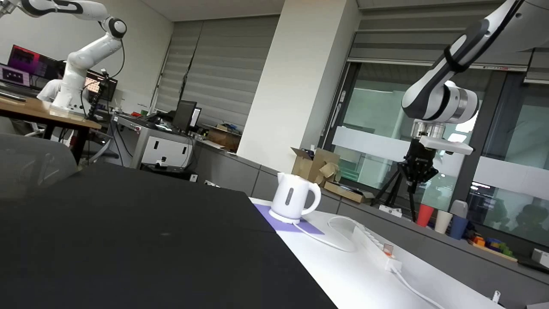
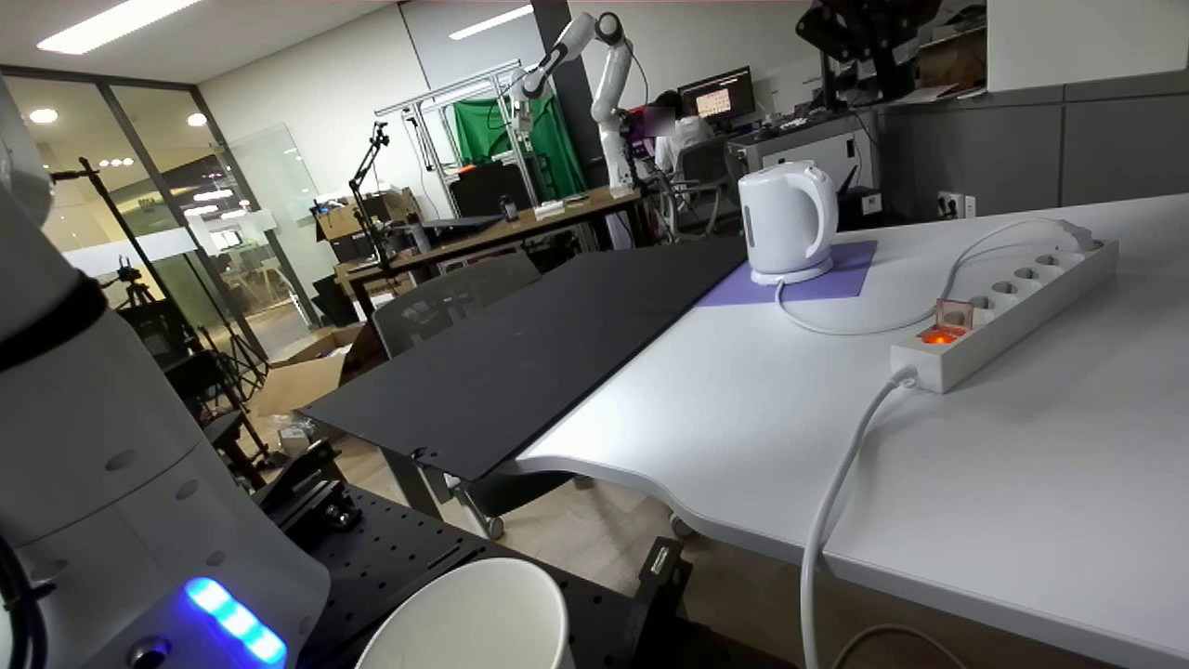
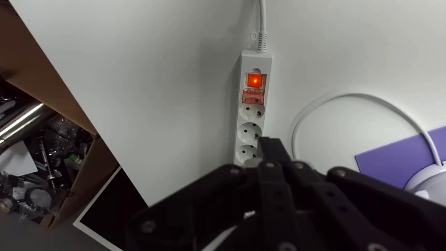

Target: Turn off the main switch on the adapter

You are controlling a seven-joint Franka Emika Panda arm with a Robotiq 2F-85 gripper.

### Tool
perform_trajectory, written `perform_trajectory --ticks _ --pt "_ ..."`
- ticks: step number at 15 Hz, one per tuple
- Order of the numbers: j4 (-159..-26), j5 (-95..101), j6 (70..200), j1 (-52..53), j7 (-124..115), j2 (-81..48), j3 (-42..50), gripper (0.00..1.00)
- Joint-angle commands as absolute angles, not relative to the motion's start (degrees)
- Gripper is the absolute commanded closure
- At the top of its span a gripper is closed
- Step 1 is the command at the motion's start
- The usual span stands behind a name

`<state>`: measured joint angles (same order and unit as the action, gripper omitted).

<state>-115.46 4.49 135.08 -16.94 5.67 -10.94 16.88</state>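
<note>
My gripper (image 3: 274, 150) hangs above the table (image 2: 706, 390), jaws closed tip to tip. The adapter (image 2: 1008, 312) has its switch (image 3: 254, 81) glowing orange and its cord (image 2: 809, 581) dropping over one edge (image 2: 975, 607).

I work in what looks like a robotics lab. In an exterior view my base (image 2: 158, 502) shows near left, beside a perforated black plate (image 2: 399, 544). In both exterior views another white arm (image 1: 94, 51) stands on a wooden worktop (image 1: 36, 110) at the far side, near lit monitors (image 1: 30, 62).
</note>
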Motion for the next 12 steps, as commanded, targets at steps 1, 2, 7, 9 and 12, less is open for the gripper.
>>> perform_trajectory --ticks 1,2,7,9,12 --pt "-115.2 4.5 134.9 -17.2 5.7 -11.0 16.6 0.99" --pt "-115.2 4.5 134.8 -17.2 5.7 -11.0 16.6 1.00" --pt "-113.7 2.2 132.4 -18.6 8.2 -16.8 16.3 1.00" --pt "-112.8 1.3 131.8 -19.3 8.8 -19.7 16.1 1.00" --pt "-112.0 0.4 132.2 -20.3 9.0 -23.6 15.7 1.00"
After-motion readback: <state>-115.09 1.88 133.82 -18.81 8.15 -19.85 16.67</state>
